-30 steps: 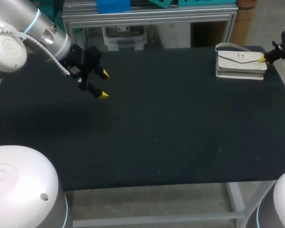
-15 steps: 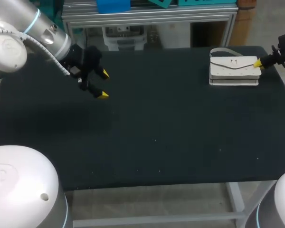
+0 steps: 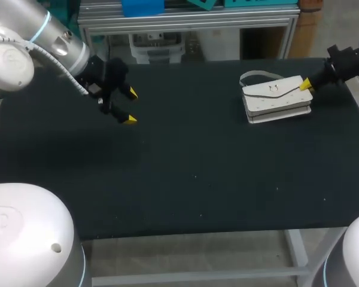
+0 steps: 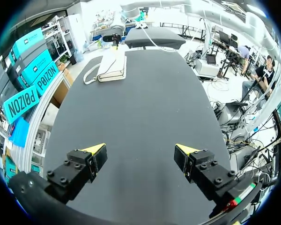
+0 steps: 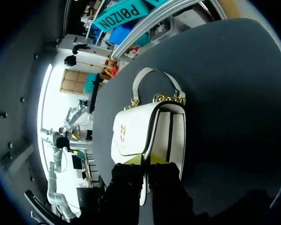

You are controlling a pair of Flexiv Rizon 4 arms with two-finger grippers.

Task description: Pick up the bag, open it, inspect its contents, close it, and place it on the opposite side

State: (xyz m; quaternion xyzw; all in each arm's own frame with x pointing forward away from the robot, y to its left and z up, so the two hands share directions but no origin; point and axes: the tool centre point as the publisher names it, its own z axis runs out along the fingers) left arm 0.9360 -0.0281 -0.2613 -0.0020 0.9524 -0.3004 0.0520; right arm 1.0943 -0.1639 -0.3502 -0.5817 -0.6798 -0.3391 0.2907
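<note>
A white handbag with a loop handle and a gold clasp lies at the table's back right. My right gripper is at the bag's right end, fingers pinched together on the edge of its flap. In the right wrist view the yellow tips meet on the near end of the bag, and the handle points away. My left gripper hangs open over the table's back left, nothing between its fingers. From the left wrist view the gripper stands wide open and the bag lies far ahead.
The black table top stretches between the two arms with nothing else on it. Its front edge runs close below, and a metal frame stands behind the back edge.
The right gripper has moved the bag leftward and toward the front, away from the back right corner, and the bag has turned slightly. The left arm has not moved.
</note>
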